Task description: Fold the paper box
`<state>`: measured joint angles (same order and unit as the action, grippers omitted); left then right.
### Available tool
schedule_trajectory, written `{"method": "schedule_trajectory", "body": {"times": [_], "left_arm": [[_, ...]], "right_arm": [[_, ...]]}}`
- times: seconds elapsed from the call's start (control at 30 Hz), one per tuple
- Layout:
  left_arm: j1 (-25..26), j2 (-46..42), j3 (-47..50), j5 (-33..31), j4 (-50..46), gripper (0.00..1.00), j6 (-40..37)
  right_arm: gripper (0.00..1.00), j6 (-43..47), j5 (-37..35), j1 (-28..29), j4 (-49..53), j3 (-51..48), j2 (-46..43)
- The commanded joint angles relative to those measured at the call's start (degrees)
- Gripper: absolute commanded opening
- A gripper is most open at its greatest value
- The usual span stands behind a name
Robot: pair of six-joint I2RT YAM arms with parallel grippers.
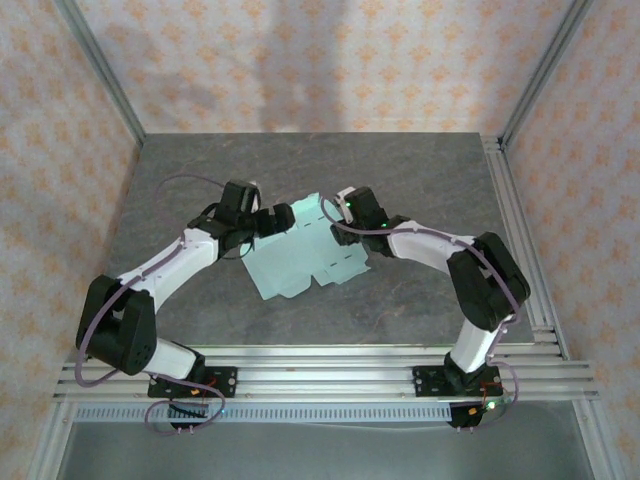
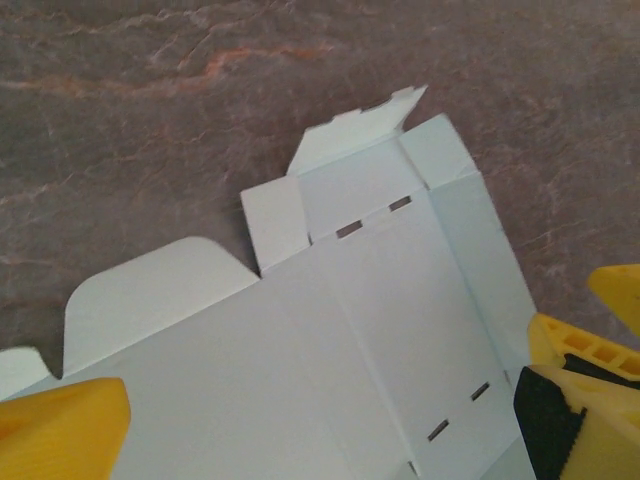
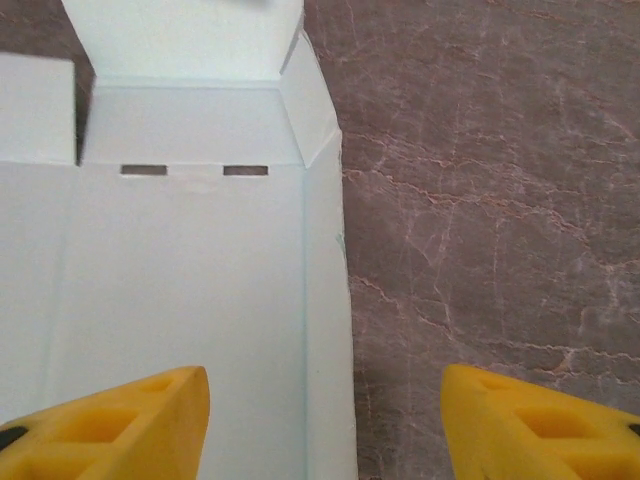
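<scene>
Flat pale mint-green die-cut card paper box beneath wide-open left claw, its edge within parted right claw, nothing gripped, grey marbled tabletop below.

White-black arms carry purple cables, yellow fingers.

text: none legible | labels, brands: none | numbers, signs: none | paper box: unprinted

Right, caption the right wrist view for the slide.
Open right gripper poised over one edge of the unfolded paper box on the dark marbled table.
</scene>
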<state>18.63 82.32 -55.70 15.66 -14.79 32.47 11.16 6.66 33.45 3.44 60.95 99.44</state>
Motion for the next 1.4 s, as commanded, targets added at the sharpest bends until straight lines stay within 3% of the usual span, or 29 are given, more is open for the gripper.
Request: {"method": "schedule_trajectory", "body": {"times": [0.0,0.13,0.37,0.47,0.73,1.1,1.37], "left_arm": [[0.18,0.66,-1.73,-0.4,0.08,1.0,-0.59],[0.33,0.69,-0.47,-0.94,3.56,1.0,0.17],[0.75,0.79,2.8,-2.63,10.59,1.0,0.42],[0.75,1.57,2.31,-2.32,9.96,1.0,0.11],[1.05,2.14,2.83,-1.51,10.37,1.0,-0.06],[1.36,8.97,-2.59,-2.03,10.74,1.0,-0.08],[0.19,16.62,-10.29,-1.95,6.88,1.0,-7.19]], "right_arm": [[0.62,-2.81,8.67,-2.91,-0.62,-0.67,-1.29],[0.6,-2.63,10.36,-4.87,0.63,0.28,1.32],[0.47,-1.91,9.13,-4.97,-0.73,1.0,6.67],[0.39,-2.36,9.08,-4.98,-0.93,1.02,6.71],[0.04,0.14,7.87,-4.97,-1.8,-0.33,6.68],[0.0,6.6,4.17,-3.5,-12.57,-7.07,1.41],[0.0,10.24,2.99,-1.8,-17.72,-9.79,-0.06]]}}
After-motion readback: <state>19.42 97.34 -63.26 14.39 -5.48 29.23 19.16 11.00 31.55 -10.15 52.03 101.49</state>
